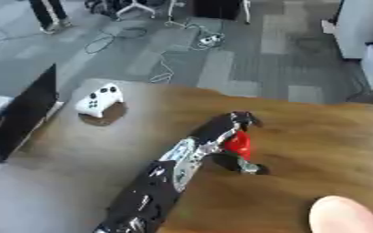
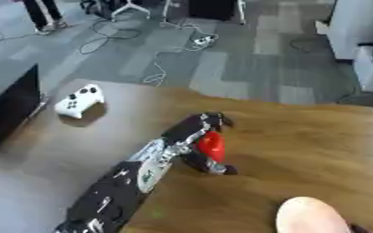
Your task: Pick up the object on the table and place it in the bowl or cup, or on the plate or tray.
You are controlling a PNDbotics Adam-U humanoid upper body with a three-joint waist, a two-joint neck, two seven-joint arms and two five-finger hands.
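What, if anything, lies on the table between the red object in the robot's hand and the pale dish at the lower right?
Nothing visible does. The left hand is curled round the red object, and only bare wooden table shows between it and the pale dish. The white game controller sits well off to the left.

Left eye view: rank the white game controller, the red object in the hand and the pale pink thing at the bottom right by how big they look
1. Pale pink thing, though it is cut off by the frame and nearest the camera, so unsure.
2. White game controller.
3. Red object, partly hidden by the left hand curled round it.
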